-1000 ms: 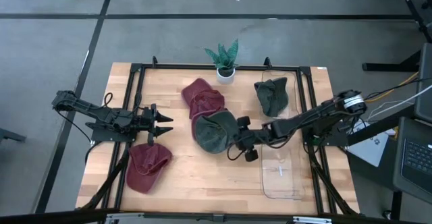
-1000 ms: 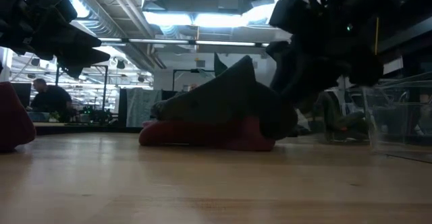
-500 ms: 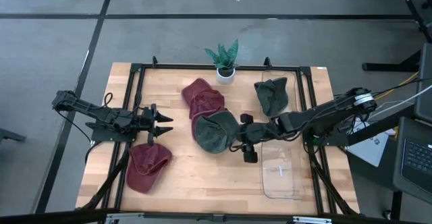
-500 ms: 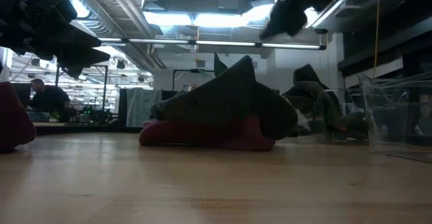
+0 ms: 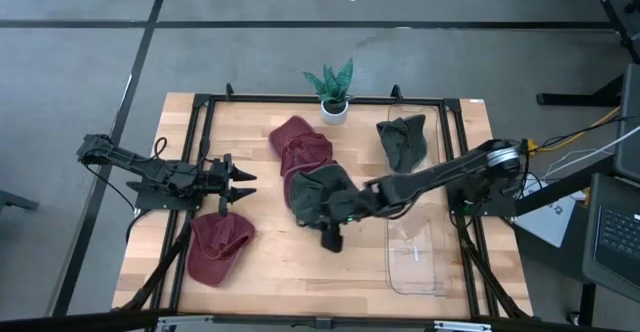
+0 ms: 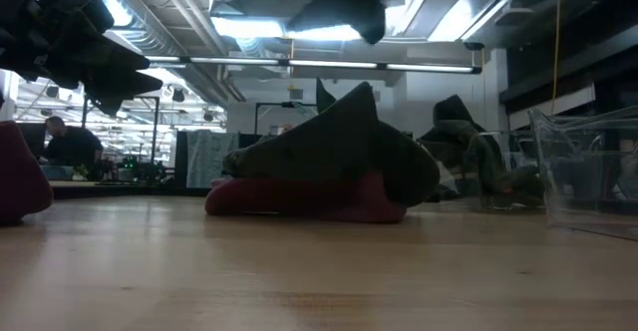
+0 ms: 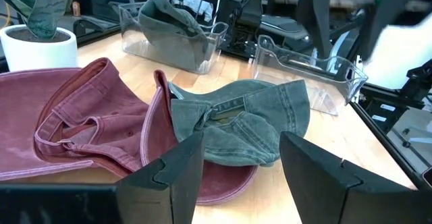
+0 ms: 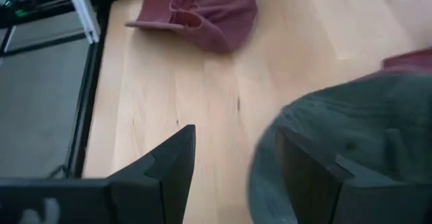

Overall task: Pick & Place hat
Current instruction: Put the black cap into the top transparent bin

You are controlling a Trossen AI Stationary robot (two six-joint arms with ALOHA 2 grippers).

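A green hat [image 5: 312,194] lies at the table's middle, its far part resting on the brim of a red hat [image 5: 300,147]; both show in the left wrist view as green hat [image 7: 243,119] and red hat [image 7: 81,126]. My right gripper [image 5: 328,230] hangs open above the green hat's near edge, with the green hat [image 8: 358,129] beside its fingers [image 8: 169,160]. In the low view it is high at the top [image 6: 339,2]. My left gripper [image 5: 245,184] waits open at the table's left. A second red hat [image 5: 220,247] lies near left.
A second green hat [image 5: 402,140] sits in a clear bin at the far right. An empty clear bin [image 5: 415,257] lies near right. A potted plant [image 5: 332,90] stands at the far edge. Black frame rails [image 5: 200,152] run along the table's sides.
My right gripper has risen from beside the green hat's right side. It has gone toward the table's left and near edges, over the hat's near rim, rolling as it went. The green hat has stayed in place on the red one.
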